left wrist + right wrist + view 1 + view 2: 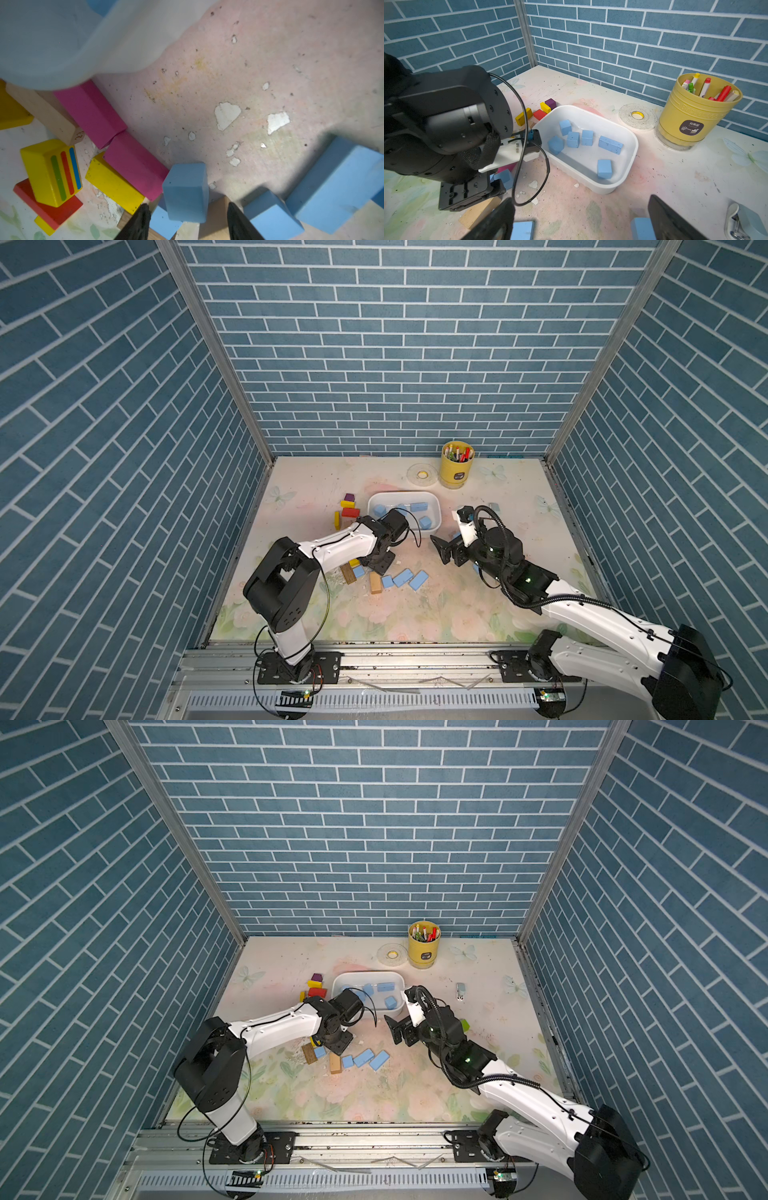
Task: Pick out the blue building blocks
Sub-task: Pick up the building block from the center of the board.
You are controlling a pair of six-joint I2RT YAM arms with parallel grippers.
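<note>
1. Down at the near edge is the metal rail (415, 659) with both arm bases bolted on. The action is further up, mid-frame in both top views.
2. The left fingers (139, 222) are down in the pile just lower-left of the white tub (403, 493), straddling one blue block (186, 193). The wrist view shows a sliver of gap on each side, so they're spread around it and not clamping yet.
3. The right fingers (670, 220) are gaping wide with nothing between them, hovering centre frame to the right of the pile.
4. That block looks stood on end or leaning on a wooden block (216, 216), though I can't tell the exact tilt. Its long axis seems to run the way the fingers point, so they'd squeeze across the short width.
5. To do it well, I'd centre it, pinch square on the flat faces, then lift straight up before swinging. The magenta blocks (91, 112) and a yellow block (114, 182) sit right beside it and could get dragged.
6. Six blue blocks (573, 139) are in the tub. A few blue bricks (402, 577) lie flat on the worktop just right of the left fingers, the longer ones slanting lower-left to upper-right.
</note>
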